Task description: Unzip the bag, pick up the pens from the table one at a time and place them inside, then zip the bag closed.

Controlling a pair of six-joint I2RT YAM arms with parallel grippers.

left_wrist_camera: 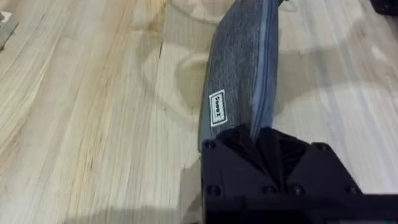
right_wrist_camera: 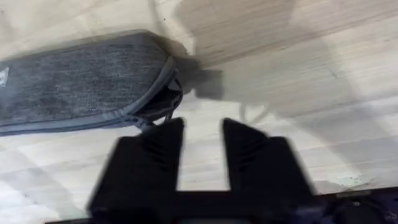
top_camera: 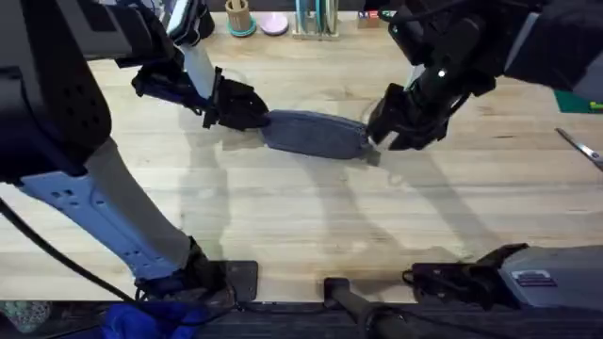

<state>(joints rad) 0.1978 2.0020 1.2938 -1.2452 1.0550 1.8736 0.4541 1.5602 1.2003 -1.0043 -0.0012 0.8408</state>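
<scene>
Two grippers flank the bag (top_camera: 316, 134) on the table (top_camera: 283, 217): left gripper (top_camera: 252, 114) pinches one end (fabric between fingers), right gripper (right_wrist_camera: 202, 134) spread beside the other.

Along the far edge stand a round wooden cup holding sticks (top_camera: 237, 16), a pink round dish (top_camera: 274, 24) and a clear upright rack (top_camera: 317, 19). A green mat (top_camera: 577, 99) lies far right, with silver scissors (top_camera: 580, 147) just near of it.

The oblong blue-grey pouch (left_wrist_camera: 239, 74) is matt, finely woven cloth; the pale plank table (left_wrist_camera: 81, 124) is smooth wood with soft sheen; black grippers (right_wrist_camera: 202, 146) look matt plastic.
</scene>
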